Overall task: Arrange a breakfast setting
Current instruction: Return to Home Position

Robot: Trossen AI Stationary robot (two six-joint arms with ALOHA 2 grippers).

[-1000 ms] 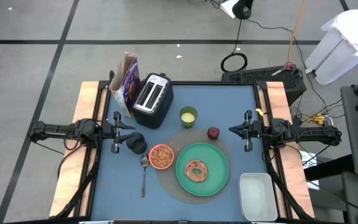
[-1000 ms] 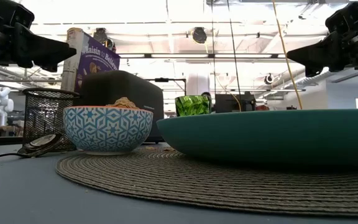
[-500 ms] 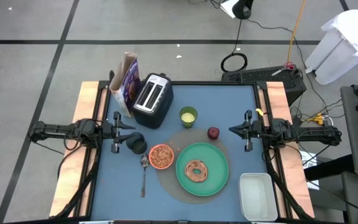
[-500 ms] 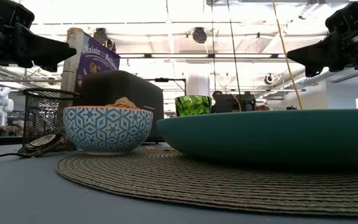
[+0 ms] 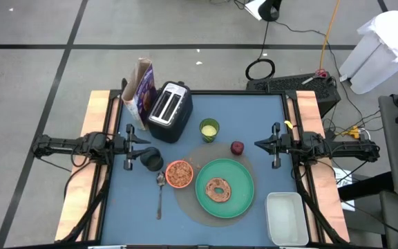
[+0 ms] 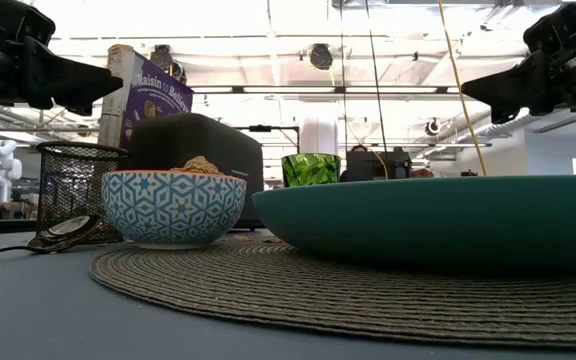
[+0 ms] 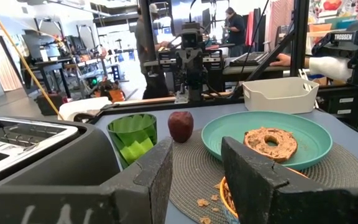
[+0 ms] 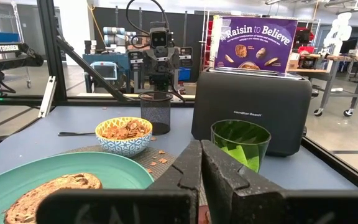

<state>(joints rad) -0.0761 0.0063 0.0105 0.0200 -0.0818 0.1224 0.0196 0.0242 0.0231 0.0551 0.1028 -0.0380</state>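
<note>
Resting on a woven round mat (image 5: pixel 185 199), smooth green plate (image 5: pixel 240 181) with ringed bagel (image 5: pixel 218 189), patterned bowl (image 5: pixel 179 173) alongside, slim metal spoon (image 5: pixel 159 194) beside it, left gripper (image 5: pixel 146 140) parted at the left side, right gripper (image 5: pixel 258 144) closed empty opposite

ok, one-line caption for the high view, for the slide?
Bagel on green plate, bowl and spoon beside it, left gripper and right gripper held clear at the sides.

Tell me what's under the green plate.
A round woven mat lies under the green plate, spreading past its rim and partly under the orange bowl too. The mat's middle is covered by the plate, so anything else beneath cannot be seen.
</note>
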